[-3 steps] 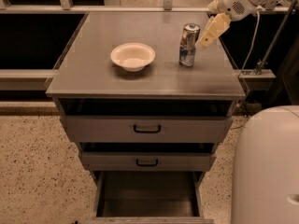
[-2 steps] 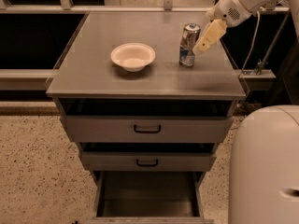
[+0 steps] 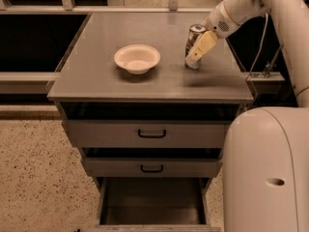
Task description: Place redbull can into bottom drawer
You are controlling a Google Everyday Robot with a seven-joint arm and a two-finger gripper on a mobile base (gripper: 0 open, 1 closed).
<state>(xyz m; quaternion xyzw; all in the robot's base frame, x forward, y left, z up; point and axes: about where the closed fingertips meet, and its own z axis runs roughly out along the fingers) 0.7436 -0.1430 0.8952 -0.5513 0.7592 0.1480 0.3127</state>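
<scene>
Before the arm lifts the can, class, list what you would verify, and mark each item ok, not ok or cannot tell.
1. Bottom drawer pulled open: ok.
2. Nothing lying on the part of its floor that shows: ok.
3. Redbull can upright on the cabinet top: ok.
4. Hand down at the can, reaching in from its right: ok.
5. White bowl apart from the can, out of the hand's way: ok.
</scene>
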